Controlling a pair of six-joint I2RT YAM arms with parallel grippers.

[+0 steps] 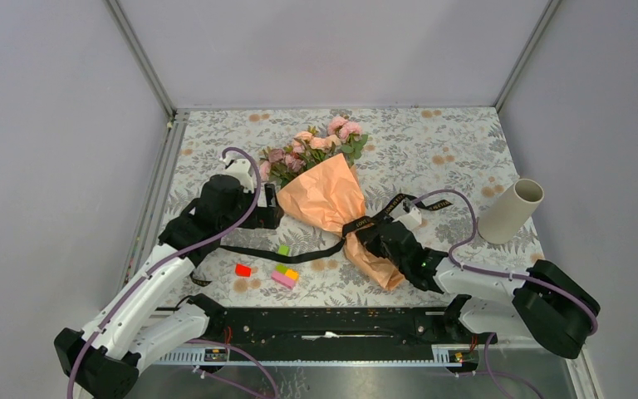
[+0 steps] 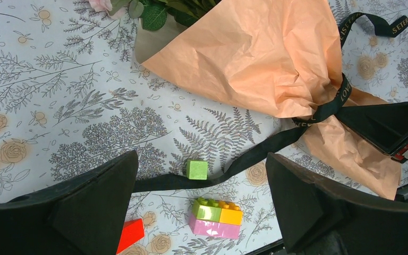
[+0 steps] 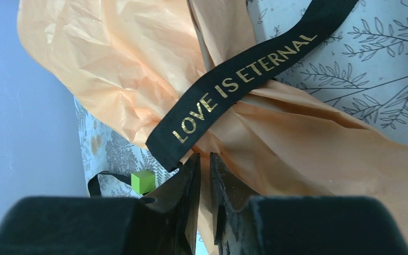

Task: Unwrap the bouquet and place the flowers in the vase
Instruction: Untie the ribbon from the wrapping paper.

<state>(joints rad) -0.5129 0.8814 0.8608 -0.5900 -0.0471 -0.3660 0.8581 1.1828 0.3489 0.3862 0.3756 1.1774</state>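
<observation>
**Top view.** The left arm is stretched forward, with the left gripper (image 1: 270, 206) just beside the bouquet (image 1: 328, 195). The right arm is folded inward, with the right gripper (image 1: 365, 233) at the tied neck. The flowers (image 1: 316, 145) point toward the far side. The vase (image 1: 511, 212) sits well apart, at the right.

**Left wrist.** The jaws are spread wide and hold nothing. They are above a green block (image 2: 196, 169) and the ribbon (image 2: 324, 109). The ribbon's lettering is only partly legible, as "LOVE" and "SETER". The blooms are cut off at the top edge.

**Right wrist.** The jaws are almost together, with a thin slit between them, and the tips are against the orange paper. The ribbon reads "LOVE IS ETERNAL". Whether anything is pinched cannot be made out.

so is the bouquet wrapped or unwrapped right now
Wrapped. The bouquet lies with its orange paper forming a closed cone below the flowers, and the black ribbon circles its narrow neck.
</observation>
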